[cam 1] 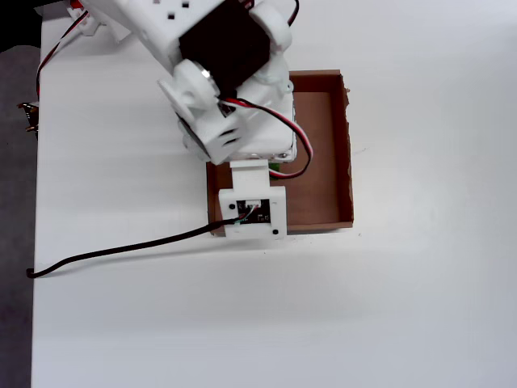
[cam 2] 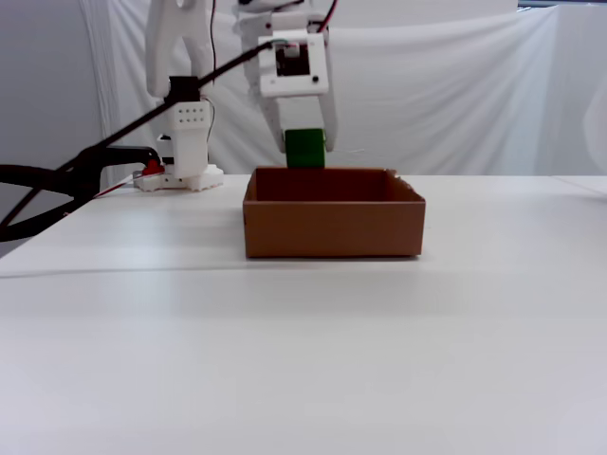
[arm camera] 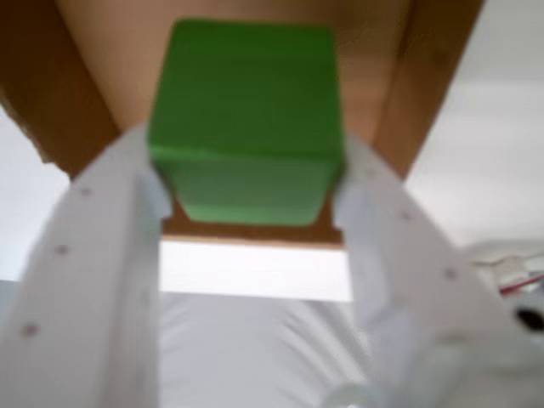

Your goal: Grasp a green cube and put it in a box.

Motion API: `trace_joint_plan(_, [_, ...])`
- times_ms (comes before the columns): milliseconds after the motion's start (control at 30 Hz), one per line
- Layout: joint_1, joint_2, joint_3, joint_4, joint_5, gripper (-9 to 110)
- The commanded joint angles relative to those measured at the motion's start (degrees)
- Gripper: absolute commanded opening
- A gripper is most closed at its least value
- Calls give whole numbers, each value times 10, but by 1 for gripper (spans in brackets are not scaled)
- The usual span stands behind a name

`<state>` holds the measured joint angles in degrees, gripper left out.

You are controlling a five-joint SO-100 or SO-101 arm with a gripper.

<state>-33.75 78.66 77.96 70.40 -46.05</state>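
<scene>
The green cube (arm camera: 246, 127) fills the middle of the wrist view, pinched between my two white fingers (arm camera: 102, 255). My gripper (arm camera: 249, 200) is shut on it. Behind the cube lie the brown floor and walls of the box (arm camera: 425, 76). In the fixed view the cube (cam 2: 305, 148) hangs in the gripper (cam 2: 305, 152) just above the rim of the box (cam 2: 332, 227), over its left half. From overhead the arm covers the left part of the box (cam 1: 349, 145), and only a green sliver of the cube (cam 1: 279, 167) shows under the wrist.
A black cable (cam 1: 121, 250) trails from the wrist camera across the white table to its left edge. The arm's base (cam 2: 185, 142) stands behind and left of the box in the fixed view. White cloth hangs at the back.
</scene>
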Motion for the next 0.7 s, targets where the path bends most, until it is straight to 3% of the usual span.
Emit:
trace_joint_plan(0, [-20, -1, 7, -49, 6, 15])
trace_joint_plan(367, [-29, -68, 57, -133, 6, 15])
trace_joint_plan(667, [-30, -78, 66, -131, -4, 20])
